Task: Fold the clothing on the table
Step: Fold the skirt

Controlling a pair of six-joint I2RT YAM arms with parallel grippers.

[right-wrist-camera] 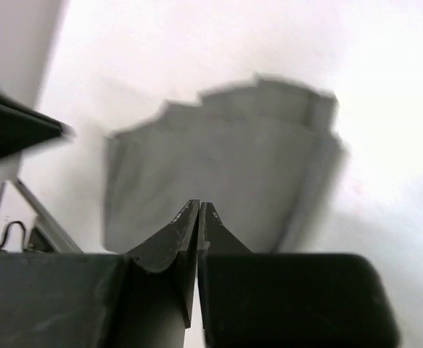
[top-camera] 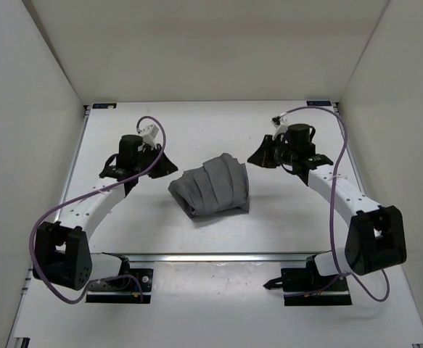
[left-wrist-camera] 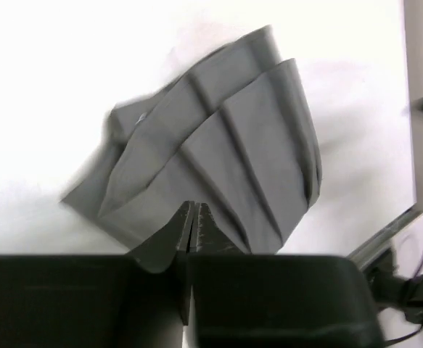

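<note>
A: On the bench, roughly mid-surface, lies the clothing. It's dark grey, pleated and folded into a compact fan-shaped bundle, lying flat.

B: Anything bigger to log first?

A: Just the metal rail, running left to right on the near side of the clothing. The arm bases are nearer again.

B: Pleats?

A: Straight lines, running roughly near to far. The left wrist view shows pleated layers stacked one over another.

B: Left end effector?

A: The left end effector is just beside the clothing's left edge and looks apart from it in the top view. Its fingers are together with nothing between them.

B: Right?

A: The right end effector is just beside the far right corner of the clothing. Its fingers are pressed together and empty. That wrist view is blurred.

B: Small stuff?

A: Purple cables loop along both arms.
</note>
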